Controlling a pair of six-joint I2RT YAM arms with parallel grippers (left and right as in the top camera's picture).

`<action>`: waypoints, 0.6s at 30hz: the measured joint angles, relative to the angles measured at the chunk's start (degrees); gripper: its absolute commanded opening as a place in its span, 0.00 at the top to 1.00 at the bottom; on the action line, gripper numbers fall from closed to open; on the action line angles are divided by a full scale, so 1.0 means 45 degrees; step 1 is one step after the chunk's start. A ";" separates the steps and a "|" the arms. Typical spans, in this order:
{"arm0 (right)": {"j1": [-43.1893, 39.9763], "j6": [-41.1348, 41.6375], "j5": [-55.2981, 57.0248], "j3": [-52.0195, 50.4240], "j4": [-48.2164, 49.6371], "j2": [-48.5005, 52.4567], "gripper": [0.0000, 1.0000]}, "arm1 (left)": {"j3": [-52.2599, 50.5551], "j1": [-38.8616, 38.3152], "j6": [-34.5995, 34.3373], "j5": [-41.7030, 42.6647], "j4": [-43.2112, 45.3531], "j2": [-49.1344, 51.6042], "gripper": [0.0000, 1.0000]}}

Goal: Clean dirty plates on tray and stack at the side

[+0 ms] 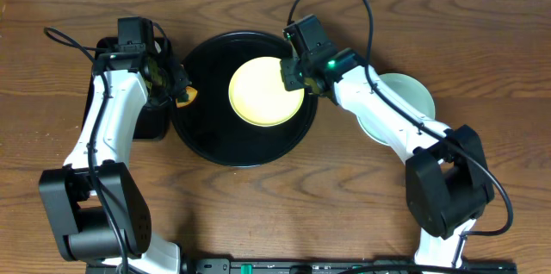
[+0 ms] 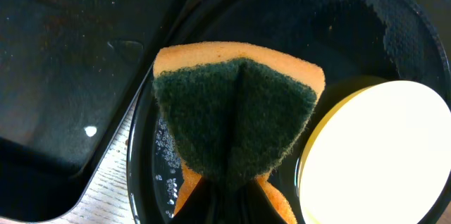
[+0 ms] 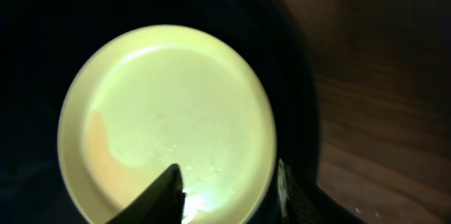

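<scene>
Now, the yellow plate [image 1: 263,93] lies flat on the round black tray [image 1: 207,127], a touch right of the tray's centre. A pale orange sauce streak [image 3: 99,146] runs along one side of its well, so this one looks unwashed to me. The right gripper [image 1: 300,74] hovers above the plate's right edge, fingers parted but not yet astride the rim and clamping nothing that I can see. Over at the tray's left rim, the left gripper [image 1: 170,84] is pinched tight on the sponge [image 2: 236,122], folding it so the green scouring face points forward. Beside it lies the rectangular tray [image 2: 63,76]. The blue-green plates [image 1: 409,89] wait on the worktop off the tray's right edge; how many, I cannot tell.

To do the scrub well, I'd judge:
- the right fingers should nip the rim lightly so the plate cannot skate on that glossy tray
- the sponge should come in low and flat, green face down
- the strokes should run along the streak, toward the held edge
</scene>
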 measured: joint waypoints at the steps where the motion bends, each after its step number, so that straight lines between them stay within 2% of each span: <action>1: -0.0112 0.0039 0.0000 0.0000 -0.0151 0.0000 0.56 | 0.0000 0.0000 0.0000 0.0000 0.0005 0.0000 0.92; 10: -0.0447 0.0151 -0.0214 0.0000 -0.0311 0.0369 0.57 | -0.0005 0.0000 0.0000 0.0000 0.0005 0.0000 0.92; 18: -0.0442 0.0544 -0.0743 0.0000 0.0121 0.2157 0.60 | 0.0000 0.0000 0.0000 -0.0005 0.0005 0.0000 0.91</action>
